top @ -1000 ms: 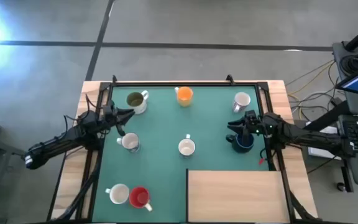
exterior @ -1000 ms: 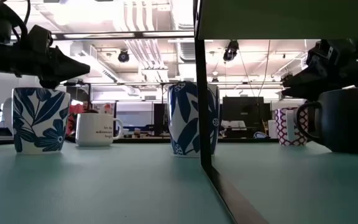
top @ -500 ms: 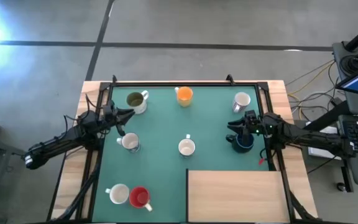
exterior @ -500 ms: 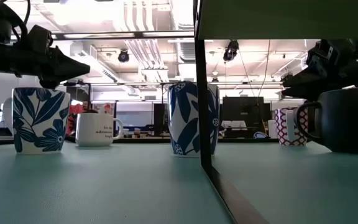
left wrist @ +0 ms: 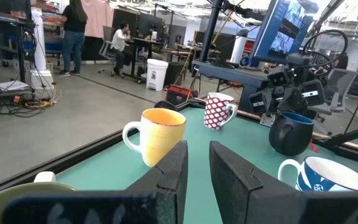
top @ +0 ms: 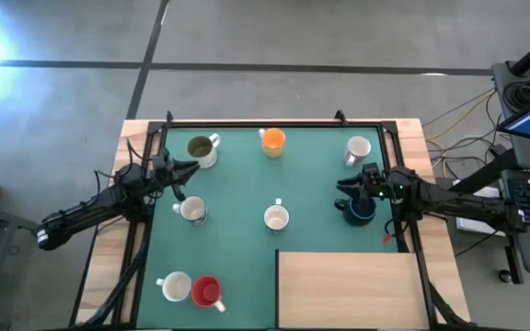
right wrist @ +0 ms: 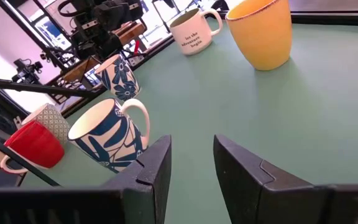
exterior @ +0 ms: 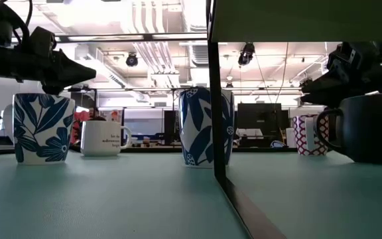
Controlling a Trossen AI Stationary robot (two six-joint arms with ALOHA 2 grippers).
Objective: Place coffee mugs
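right arm is the one to watch here. the right end effector (top: 346, 190) hangs just above the dark blue mug (top: 361, 211), which sits on the green counter (top: 311, 175) near the right edge. the fingers are parted with nothing between them; the wrist view shows only bare counter through the gap. so the mug lies straight below and a touch back toward the arm, and i'd guess the next move is mostly a drop down.

the mug stands upright, mouth up, long axis vertical. from the low view its handle sticks out toward the middle of the counter, the same way the fingers reach, so it looks like a rim or handle grab. can't tell which.

the left end effector (top: 190, 167) waits on the far side, between the olive-lined mug (top: 200, 148) and a white mug (top: 192, 211). its fingers are a narrow slit apart and hold nothing. it's well apart from the blue one, so the right arm is clearly nearer.
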